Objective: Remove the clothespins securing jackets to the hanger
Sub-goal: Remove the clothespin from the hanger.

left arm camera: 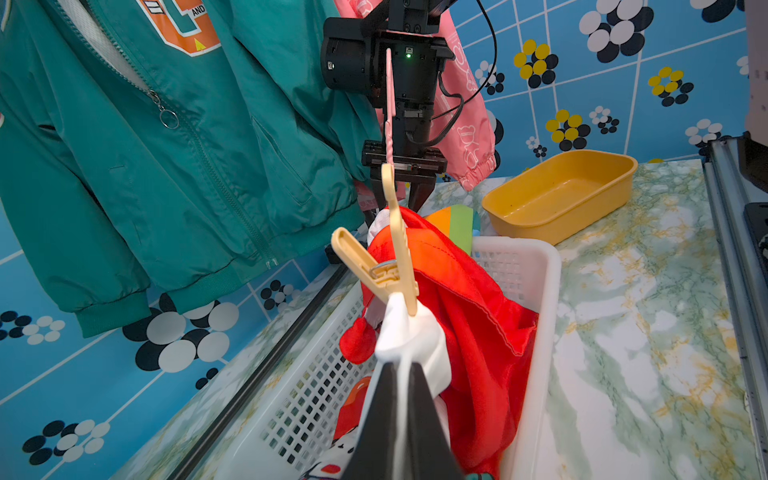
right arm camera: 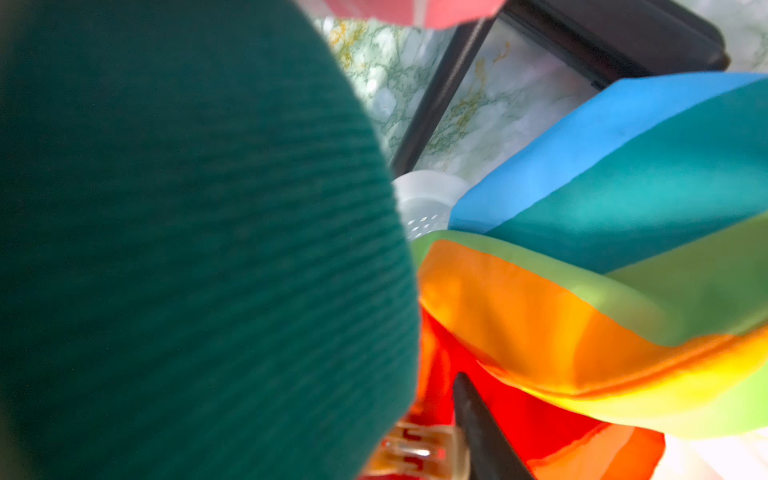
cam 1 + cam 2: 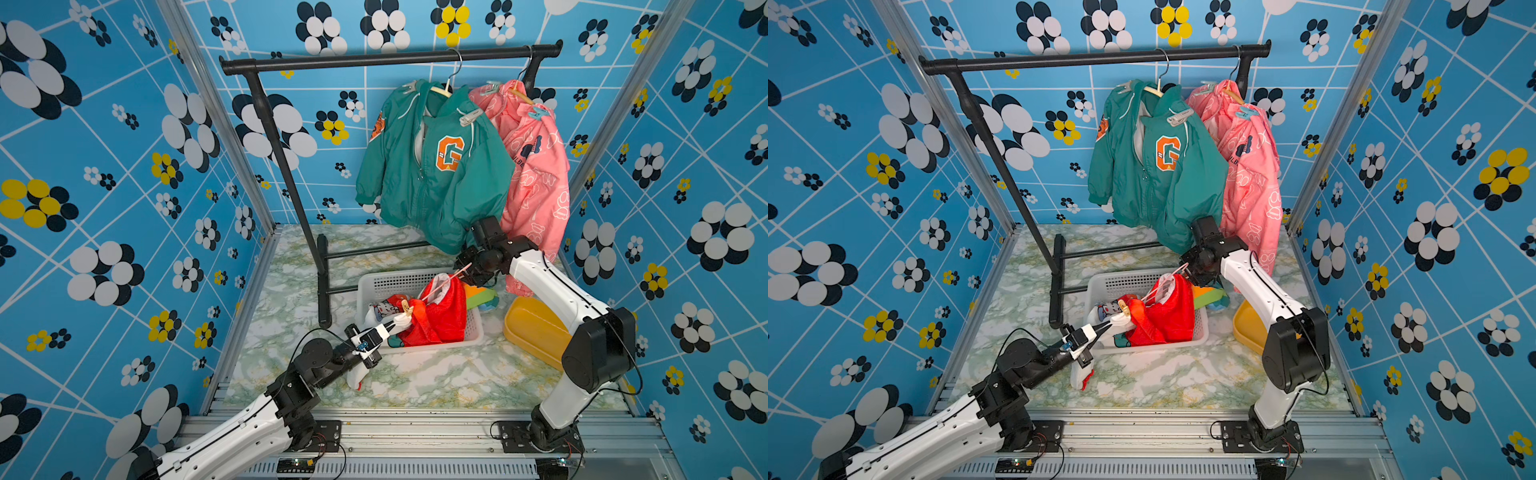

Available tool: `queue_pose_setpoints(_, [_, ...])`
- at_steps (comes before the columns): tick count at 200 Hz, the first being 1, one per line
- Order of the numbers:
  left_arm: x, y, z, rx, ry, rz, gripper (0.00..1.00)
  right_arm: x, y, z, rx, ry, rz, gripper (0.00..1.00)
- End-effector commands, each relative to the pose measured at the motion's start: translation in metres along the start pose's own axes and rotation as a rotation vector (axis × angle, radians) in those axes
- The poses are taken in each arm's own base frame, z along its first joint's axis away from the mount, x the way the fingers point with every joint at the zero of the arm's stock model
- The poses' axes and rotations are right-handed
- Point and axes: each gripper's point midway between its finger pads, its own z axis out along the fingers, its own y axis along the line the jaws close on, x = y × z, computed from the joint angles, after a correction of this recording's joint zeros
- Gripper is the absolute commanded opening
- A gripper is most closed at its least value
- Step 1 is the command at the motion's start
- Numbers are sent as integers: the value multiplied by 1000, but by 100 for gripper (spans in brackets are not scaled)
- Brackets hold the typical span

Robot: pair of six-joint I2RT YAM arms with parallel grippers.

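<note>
— Red jacket?

— Off the rack, slumped in the white basket, with the pink hanger poking out. Not freed, though: clipped at the white cuff by a tan clothespin.

— Claws?

— Left gripper clamped on that white cuff, just below the pin. Right gripper down at the jacket's far end, beside the hanger; impossible to tell whether closed on anything. In the right wrist view, a clear clothespin just beside one finger; touching or apart, cannot tell.

— And higher up?

— Green jacket and pink jacket hanging side by side, both pinned: whitish clothespins at the green shoulders, teal clothespins on the pink.

— So, progress?

— Early, by the look of it. No pin visible in the yellow tray. Most of the unclipping left to do.
</note>
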Motion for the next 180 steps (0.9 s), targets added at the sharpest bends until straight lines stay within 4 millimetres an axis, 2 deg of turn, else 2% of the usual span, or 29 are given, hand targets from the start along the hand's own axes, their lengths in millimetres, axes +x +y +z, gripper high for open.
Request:
queue_pose_setpoints(1, [-15, 1, -2, -3, -64, 12, 0, 0, -7, 7, 26, -8, -16, 33])
queue_pose_setpoints(35, [-13, 0, 0, -2, -56, 13, 0, -6, -5, 0, 13, -48, -31, 23])
queue_pose_setpoints(70, [-6, 2, 6, -10, -22, 15, 0, -14, -2, -11, 1, -94, -54, 19])
queue_pose_setpoints(98, [1, 7, 13, -37, 23, 20, 0, -28, 4, -34, -12, -190, -119, 18])
queue_pose_setpoints(126, [7, 10, 19, -52, 54, 29, 0, -40, 3, -66, -17, -293, -171, 18])
queue_pose_setpoints(154, [8, 17, 24, -85, 74, 43, 0, -50, -15, -100, 12, -403, -191, 19])
queue_pose_setpoints(180, [-3, 27, 25, -110, 58, 58, 0, -52, -52, -130, 80, -497, -199, 19])
